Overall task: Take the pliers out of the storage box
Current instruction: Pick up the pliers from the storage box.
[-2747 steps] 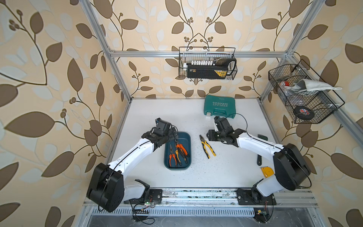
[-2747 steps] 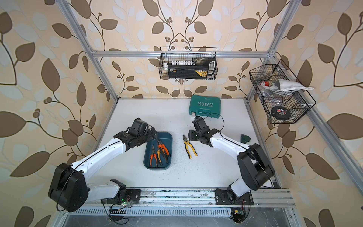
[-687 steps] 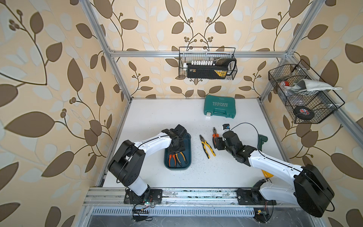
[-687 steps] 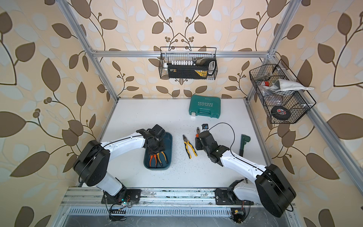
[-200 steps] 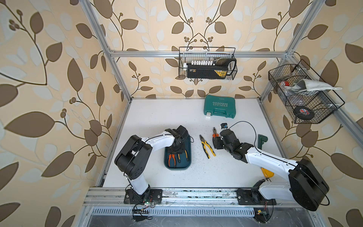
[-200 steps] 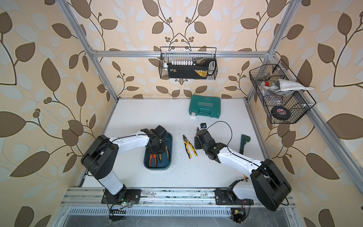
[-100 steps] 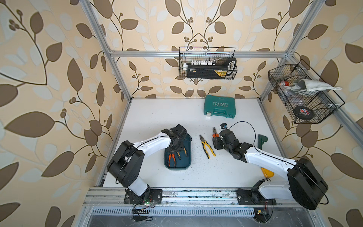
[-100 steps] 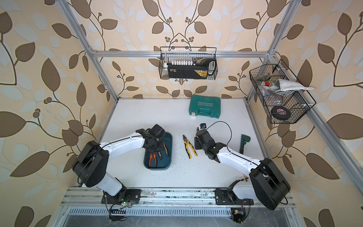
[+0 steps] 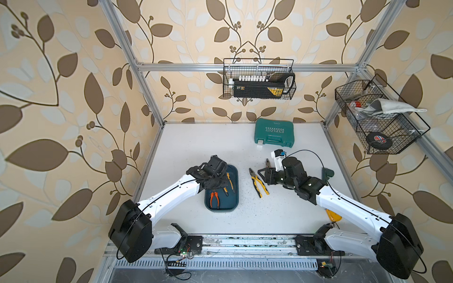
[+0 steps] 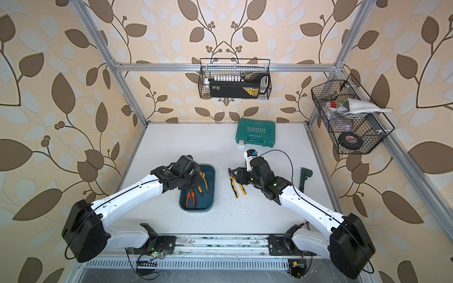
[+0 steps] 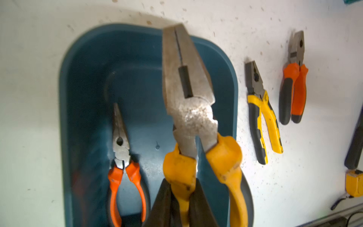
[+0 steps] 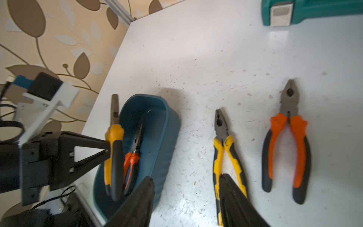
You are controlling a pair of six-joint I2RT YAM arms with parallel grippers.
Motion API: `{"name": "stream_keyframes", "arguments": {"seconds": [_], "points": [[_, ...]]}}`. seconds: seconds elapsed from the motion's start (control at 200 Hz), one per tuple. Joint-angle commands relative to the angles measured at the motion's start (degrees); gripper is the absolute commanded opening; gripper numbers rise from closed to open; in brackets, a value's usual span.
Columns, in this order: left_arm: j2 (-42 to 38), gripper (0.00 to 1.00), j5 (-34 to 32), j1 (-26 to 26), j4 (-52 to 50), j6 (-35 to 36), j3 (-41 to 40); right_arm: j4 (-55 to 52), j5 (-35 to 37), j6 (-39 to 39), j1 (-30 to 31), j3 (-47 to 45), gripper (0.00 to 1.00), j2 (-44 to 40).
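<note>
The left end effector (image 11: 181,194) is squeezed tight on the big pliers with yellow-orange handles and a worn grey metal head (image 11: 190,118). It holds them up over the shallow dark teal-blue plastic storage box (image 11: 84,78), with the nose pointing past the box's far rim. It looks like the fingers pinch only one of the two handles, so the other handle hangs free. That is the biggest worry. The heavy head could make the pliers twist or slide out of the pinch. Then they would drop back into the box, maybe onto the small long-nosed pliers with orange handles (image 11: 121,149), which lie flat on the box floor just beside and below the held ones. The free handle could also swing wide and hook the box wall, and the box might then get dragged or tipped as the arm moves off. Two more are already out on the white bench (image 9: 208,147). The pliers with yellow-and-black handles (image 11: 259,98) lie near the box, and the pliers with orange-and-black handles (image 11: 294,84) lie just past them. The right end effector (image 12: 186,176) hovers there with its fingers apart and nothing in them, near the handle ends of the yellow-and-black pliers. If the held pliers get carried that way, the two arms might bump, or the pliers could land on top of the ones lying there.
</note>
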Motion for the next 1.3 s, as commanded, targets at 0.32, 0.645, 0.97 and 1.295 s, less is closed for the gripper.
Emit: {"name": "stream_keyframes", "arguments": {"seconds": [0.32,0.645,0.97,1.295], "points": [[4.9,0.0,-0.7,-8.5,6.1,-3.0,4.7,13.0,-16.6,11.9,4.0,-2.7,0.59,7.5],[4.2,0.0,-1.4,-9.8,5.2,-2.9,6.1,13.4,-14.9,11.1,5.6,-0.7,0.56,12.7],[4.8,0.0,-0.5,-10.0,7.1,-4.0,5.0,16.7,-15.9,12.1,7.6,1.8,0.45,19.4],[4.6,0.0,-0.9,-10.1,6.6,-4.0,5.2,16.6,-15.6,12.2,8.3,3.0,0.09,20.8]]}}
